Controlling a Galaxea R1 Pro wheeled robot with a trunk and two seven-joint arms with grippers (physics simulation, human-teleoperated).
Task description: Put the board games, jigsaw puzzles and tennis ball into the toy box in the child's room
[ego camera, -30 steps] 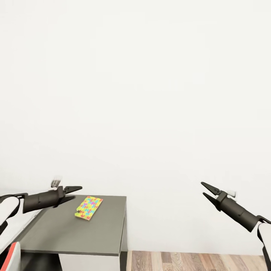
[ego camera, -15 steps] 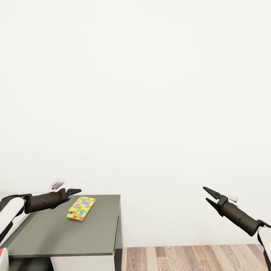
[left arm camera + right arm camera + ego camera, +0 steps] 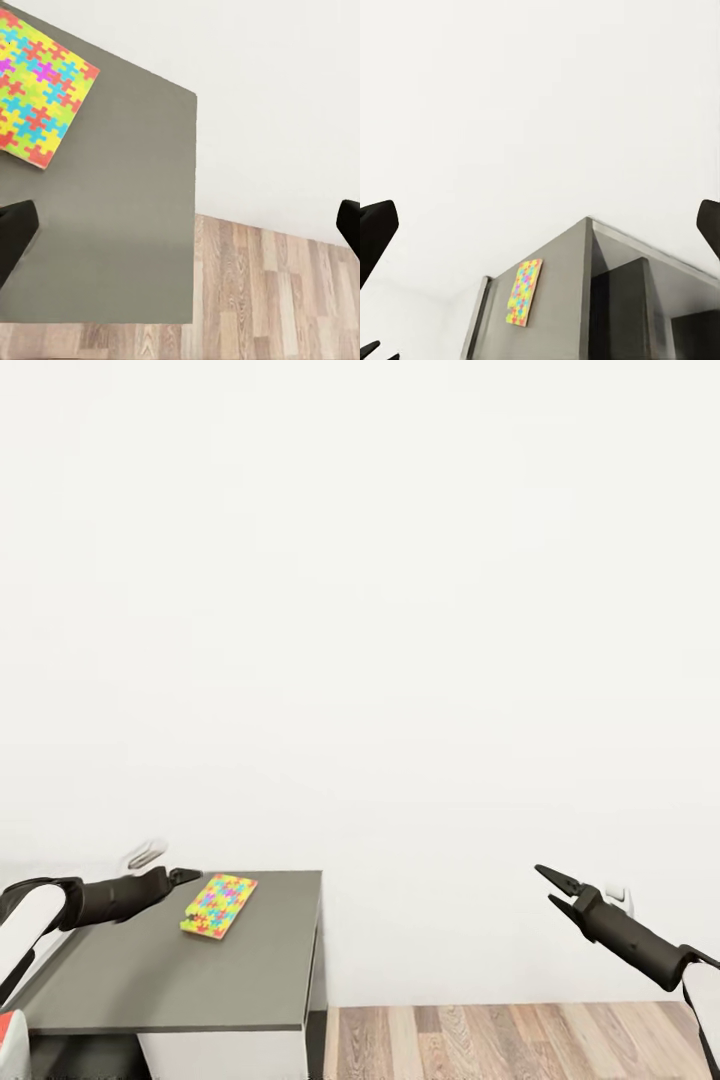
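A jigsaw puzzle (image 3: 219, 906), a thin rectangle of bright interlocking pieces, lies flat near the far edge of a dark grey desk (image 3: 240, 980) standing against a plain white wall (image 3: 380, 610). Over the past second the whole head view has slid sideways and back, so the camera has moved rather than the puzzle. The left gripper (image 3: 190, 876) has drawn back a little and now hovers just beside the puzzle's near corner without touching it. This looks like lining up for a pick that has not yet begun.

In the left wrist view the two fingertips (image 3: 15, 229) sit far apart at the frame's edges, so that gripper is spread wide and empty, with the puzzle ahead of it on the desk top and wood-plank floor (image 3: 270, 292) beyond the desk's edge. The right gripper (image 3: 553, 889) is held out over the floor, well apart from the desk, its jaws parted and holding nothing. Its wrist view takes in the desk's corner and dark side panel (image 3: 619, 307), which the head view barely shows.
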